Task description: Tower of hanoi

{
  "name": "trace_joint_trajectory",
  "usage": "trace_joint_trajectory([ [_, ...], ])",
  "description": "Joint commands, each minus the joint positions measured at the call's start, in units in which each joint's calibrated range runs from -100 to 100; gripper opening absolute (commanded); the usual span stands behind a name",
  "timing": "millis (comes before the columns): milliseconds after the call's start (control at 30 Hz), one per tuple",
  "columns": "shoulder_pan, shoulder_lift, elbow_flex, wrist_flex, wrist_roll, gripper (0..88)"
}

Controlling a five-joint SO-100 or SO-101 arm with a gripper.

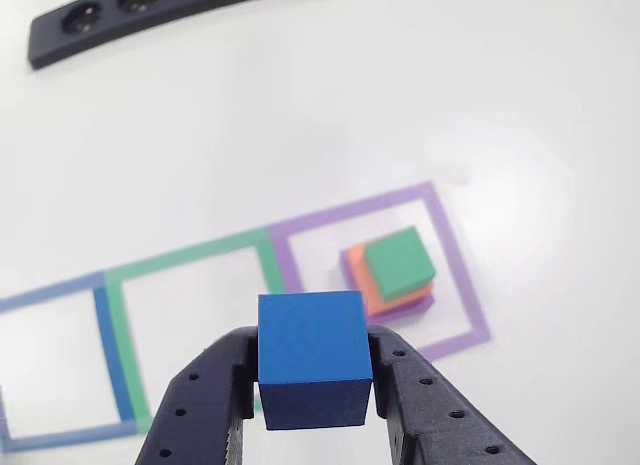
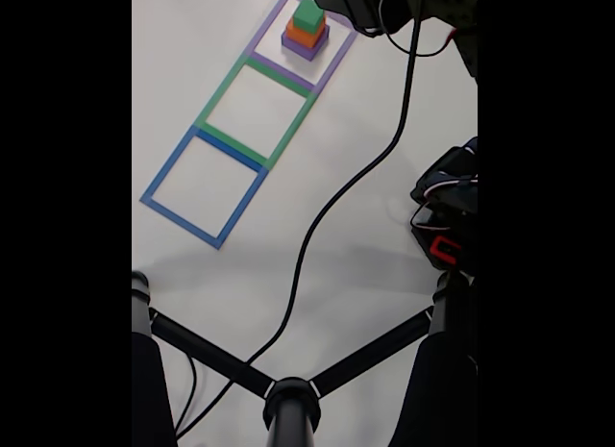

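My black gripper [image 1: 315,377] is shut on a blue cube [image 1: 312,340], held low in the other view above the line between the green tape square [image 1: 190,253] and the purple tape square [image 1: 445,247]. Inside the purple square stands a stack [image 1: 395,275]: a purple slab at the bottom, an orange block on it, a green block [image 1: 400,260] on top. The fixed view shows the same stack [image 2: 307,29] at the top, with the arm [image 2: 384,5] just to its right. A blue tape square [image 1: 112,360] lies left of the green one.
A black power strip [image 1: 130,15] lies at the far left of the white table. In the fixed view a black cable [image 2: 327,216] runs across the table, and a black forked stand [image 2: 288,399] crosses the bottom. The green square [image 2: 255,106] and blue square [image 2: 204,186] hold nothing.
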Motion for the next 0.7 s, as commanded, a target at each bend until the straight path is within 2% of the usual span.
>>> trace_joint_trajectory([
  [0, -3.38, -0.38, -12.02, 8.81, 0.0, 2.2],
  [167, -6.13, -1.18, -14.11, 11.48, 0.0, 2.2],
  [400, -7.65, -5.43, -3.93, 8.24, 0.0, 2.6],
  [533, -7.88, -8.07, 5.7, 2.82, 0.0, 2.7],
  [667, -7.42, -10.79, 19.6, -7.05, 0.0, 3.0],
])
